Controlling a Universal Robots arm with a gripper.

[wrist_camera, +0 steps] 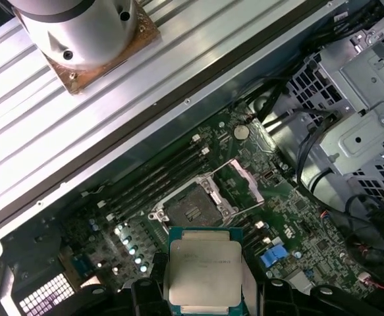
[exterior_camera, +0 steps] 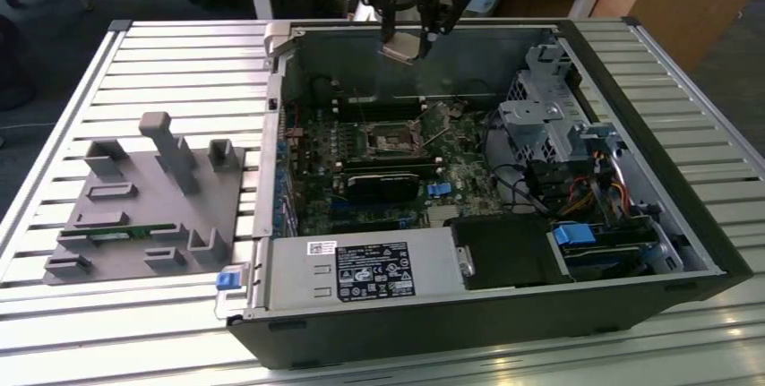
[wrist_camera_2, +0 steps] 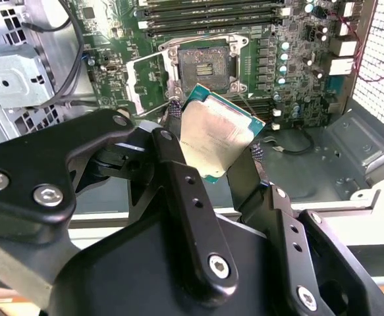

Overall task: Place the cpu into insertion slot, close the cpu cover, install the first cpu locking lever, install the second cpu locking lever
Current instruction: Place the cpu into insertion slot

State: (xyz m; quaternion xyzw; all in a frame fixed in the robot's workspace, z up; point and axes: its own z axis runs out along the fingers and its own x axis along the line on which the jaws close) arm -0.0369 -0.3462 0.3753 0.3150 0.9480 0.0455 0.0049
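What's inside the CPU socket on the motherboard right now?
Nothing: the socket shows bare contacts, cpu cover flipped open. The cpu sits in the gripper, covering motherboard beside it.

Dull grey metal cpu (wrist_camera: 203, 271), matt black fingers (wrist_camera_2: 185, 191), ribbed pale metal table (exterior_camera: 179, 64)

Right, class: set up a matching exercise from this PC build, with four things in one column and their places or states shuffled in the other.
Things:
1. cpu
2. cpu cover
3. insertion slot
4. grey fixture

Places or states:
A. swung open beside the slot
B. lying on the slatted table
C. gripped in the tool, not yet seated
D. empty, contacts exposed

Pairs: 1-C; 2-A; 3-D; 4-B
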